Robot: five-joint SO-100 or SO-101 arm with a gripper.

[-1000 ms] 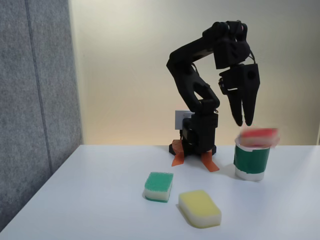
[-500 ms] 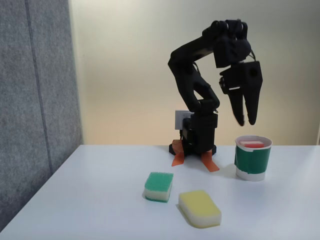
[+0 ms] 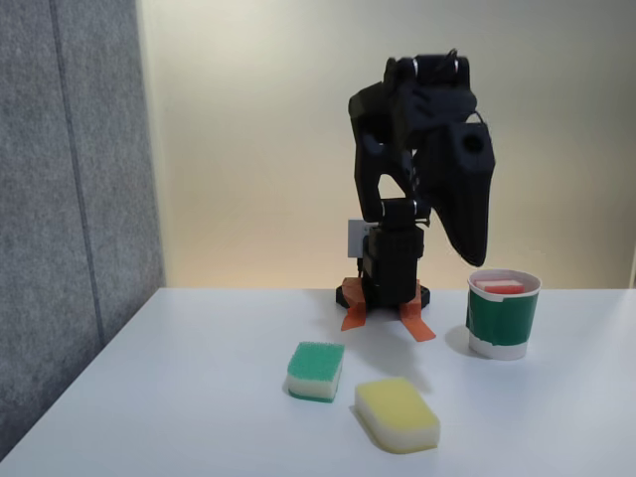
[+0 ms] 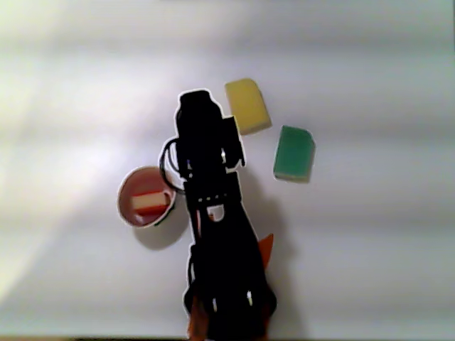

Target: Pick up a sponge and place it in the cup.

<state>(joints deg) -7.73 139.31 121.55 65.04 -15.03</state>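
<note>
The red-topped sponge (image 3: 503,288) lies inside the dark green cup (image 3: 502,323), which stands on the white table to the right of the arm's base in the fixed view. From above in the other view, the sponge (image 4: 148,204) shows within the cup's rim (image 4: 125,188), just left of the black arm (image 4: 217,234). My gripper (image 3: 474,256) hangs point-down above and slightly left of the cup, apart from it. Its fingers form one closed taper and hold nothing.
A green-topped sponge (image 3: 316,370) and a yellow sponge (image 3: 397,412) lie on the table in front of the arm; the other view shows the green-topped sponge (image 4: 294,153) and the yellow sponge (image 4: 247,105) too. Orange clamps (image 3: 417,324) hold the base. A grey panel (image 3: 70,199) stands at the left.
The sponge dropped from the cup's rim down into the cup. The arm then drew back and swung left, and the narrow gap between the fingers no longer shows.
</note>
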